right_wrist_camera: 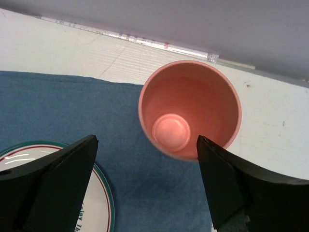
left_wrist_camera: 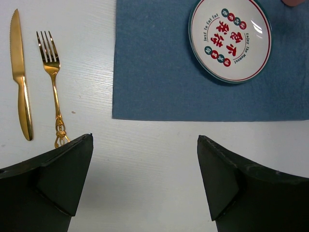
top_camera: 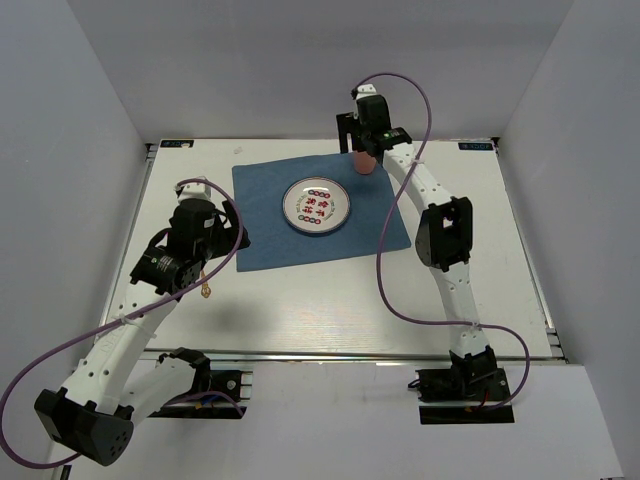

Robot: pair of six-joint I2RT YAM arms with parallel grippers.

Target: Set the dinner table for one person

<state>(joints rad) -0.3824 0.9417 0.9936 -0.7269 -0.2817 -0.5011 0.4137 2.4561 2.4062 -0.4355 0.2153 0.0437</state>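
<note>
Plain grey walls close in a large flat white rectangular dinner table (top_camera: 330,300), which fills the middle of the overhead view with its silver metal rail along the near edge. A blue cloth placemat (top_camera: 262,215) lies on the far half of it. A round white plate with a green and red rim and red and blue printing (top_camera: 317,206) sits at the middle of the mat. An upright pink plastic cup (top_camera: 363,165) stands at the mat's far right corner. The right gripper (top_camera: 362,148) hangs over the cup. The left gripper (top_camera: 225,245) hovers above the mat's left edge.

Seen from the left wrist, a gold table knife (left_wrist_camera: 20,77) and a gold fork with an ornate handle (left_wrist_camera: 50,72) lie side by side on the bare tabletop, close but apart, left of the placemat. The plate lies at the upper right. The two black fingers (left_wrist_camera: 63,179) stand wide apart with nothing between them.

From the right wrist, the cup (right_wrist_camera: 189,111) is empty and stands at the mat's far edge. The plate's rim (right_wrist_camera: 104,193) shows at lower left. This claw's fingers (right_wrist_camera: 246,193) are spread wide, on either side of the cup's near wall. Whether they touch it I cannot tell.
</note>
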